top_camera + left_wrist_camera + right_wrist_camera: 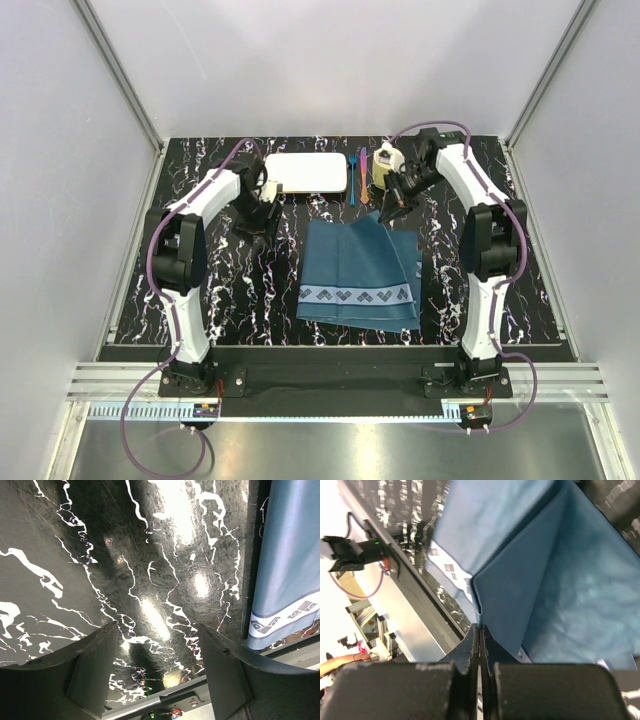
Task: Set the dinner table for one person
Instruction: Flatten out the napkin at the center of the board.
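While the tabletop (250, 290) spreads beneath, the mat (355, 270) lies just under the right end effector (392, 213), which is clenched on its raised far corner. That corner probably wants drawing left across the cloth to fold it over; the left end effector (262, 222), released and empty, hovers left of the mat and could pin it. How much cloth is pinched is unclear, and a pale object (383, 160) beyond the right end effector is half hidden.

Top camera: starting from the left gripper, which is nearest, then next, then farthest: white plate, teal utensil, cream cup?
1. white plate, just beyond the left gripper.
2. teal utensil, beside the plate's right edge.
3. cream cup, farthest right.
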